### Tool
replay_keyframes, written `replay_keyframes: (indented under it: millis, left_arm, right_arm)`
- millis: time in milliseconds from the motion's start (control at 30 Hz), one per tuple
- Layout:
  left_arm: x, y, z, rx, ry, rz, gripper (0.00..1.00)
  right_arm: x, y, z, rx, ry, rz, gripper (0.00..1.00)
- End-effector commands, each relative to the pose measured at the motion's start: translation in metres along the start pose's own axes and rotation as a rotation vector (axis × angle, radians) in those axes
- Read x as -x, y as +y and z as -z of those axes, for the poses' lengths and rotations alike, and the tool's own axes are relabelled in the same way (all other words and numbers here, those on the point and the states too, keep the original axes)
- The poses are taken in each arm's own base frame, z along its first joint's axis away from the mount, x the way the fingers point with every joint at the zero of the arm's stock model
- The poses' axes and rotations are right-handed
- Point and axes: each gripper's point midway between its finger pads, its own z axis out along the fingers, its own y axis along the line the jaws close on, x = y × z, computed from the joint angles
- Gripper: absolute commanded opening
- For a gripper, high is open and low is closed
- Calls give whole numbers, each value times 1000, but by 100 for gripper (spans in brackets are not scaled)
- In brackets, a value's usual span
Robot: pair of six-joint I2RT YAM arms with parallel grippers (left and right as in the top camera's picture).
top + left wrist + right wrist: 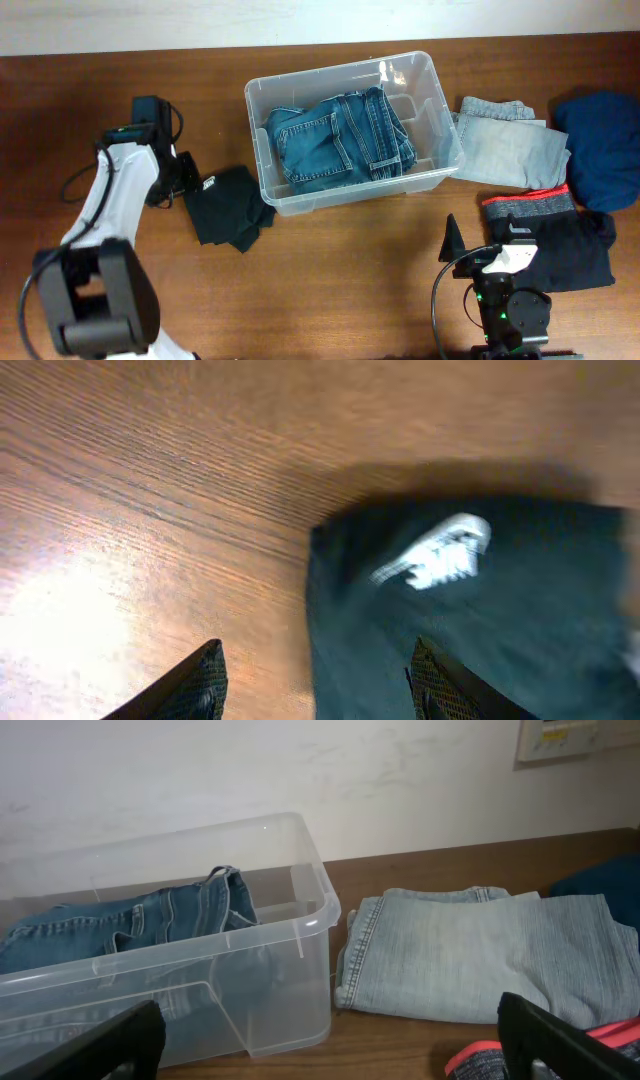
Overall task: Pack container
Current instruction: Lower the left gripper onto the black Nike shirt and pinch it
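Clear container (pixel 300 200) toward the back middle of the worktop (pixel 330 290), mouth up, with folded dark-blue jeans (pixel 340 140) filling its left and middle part and bare floor at the right end. Long axis lying across the worktop from left to right, the right end swung a little toward the far wall. Just off its front-left corner, a crumpled black garment (pixel 228 208) with a white tag (pixel 440 555), close against the container wall, perhaps touching. Low over that garment's outer edge, the left jaws, parted and empty, one fingertip (pixel 205 682) above bare wood and the other above the cloth; too blurred in the wrist view to judge height. Likely step in hand: taking the black garment for the container. To do it well, drop straight down, pinch through several layers near the middle rather than one loose edge, lift high enough to clear the rim lip, carry rightward along the long axis, then lay it on the jeans or in the free end. Near the front right, the right jaws, spread wide and holding nothing. Further right, folded pale jeans (pixel 505 145) just beside the container, a navy garment (pixel 605 135) and a black piece (pixel 550 250) with a red-and-grey band, none yet packed
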Motion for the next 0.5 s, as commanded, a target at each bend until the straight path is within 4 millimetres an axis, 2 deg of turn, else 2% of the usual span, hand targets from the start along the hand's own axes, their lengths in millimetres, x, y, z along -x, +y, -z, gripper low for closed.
replay_keyframes:
  millis: [0, 167, 200, 300, 367, 467]
  left_arm:
    - [-8, -26, 23, -96, -9, -28, 60]
    - [-28, -47, 10, -96, 33, -98, 61]
    - [-31, -49, 6, -95, 38, -101, 66]
    - [-41, -56, -10, -112, 60, -61, 96]
    - [-46, -67, -19, -170, 67, -63, 99]
    - [-49, -68, -29, -182, 61, -63, 99]
  right_arm:
    - [-2, -1, 0, -4, 3, 7, 98]
    - [-2, -1, 0, -4, 3, 7, 98]
    - [-2, -1, 0, -4, 3, 7, 98]
    - [-2, -1, 0, -4, 3, 7, 98]
    - [-2, -1, 0, -4, 3, 7, 98]
    - [-2, -1, 0, -4, 3, 7, 99]
